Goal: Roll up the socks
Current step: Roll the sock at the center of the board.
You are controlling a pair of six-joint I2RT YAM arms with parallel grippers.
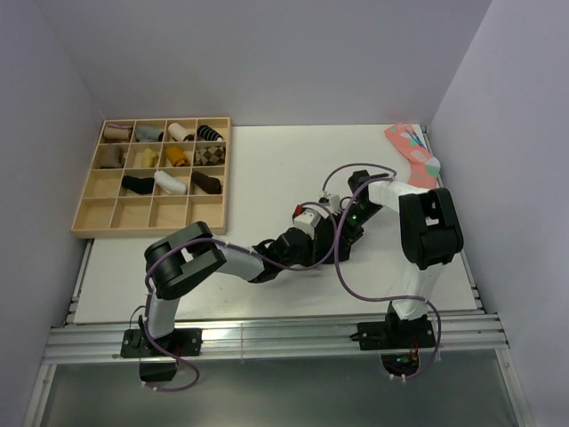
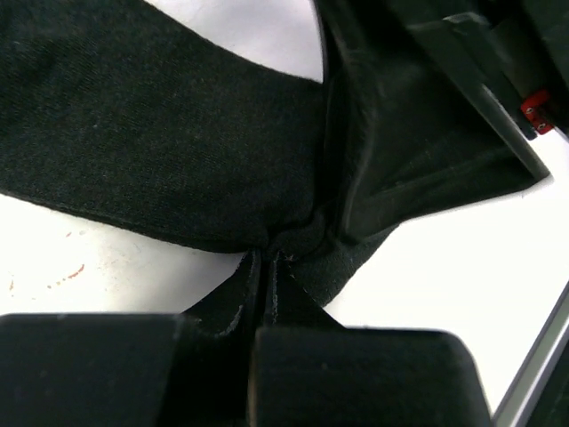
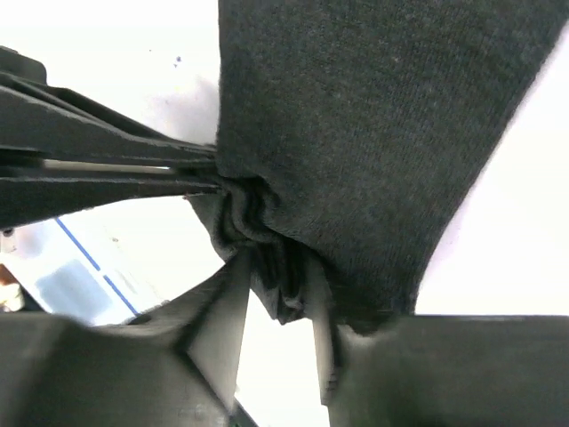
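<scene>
Left wrist: my left fingers [image 2: 220,307] nearly closed, pinching the sock [image 2: 160,151]. Right wrist: my right fingers [image 3: 218,322] slightly apart, opening around a bunched fold of it.

I can read no text, number, brand or sign in any of my three views. The pale patch with blue lines [image 3: 71,276], at about eight o'clock in the right wrist view, is too blurred for me to make anything out. The small red part [image 2: 535,108], at about two o'clock in the left wrist view, is too small for me to tell whether it bears any marking.
</scene>
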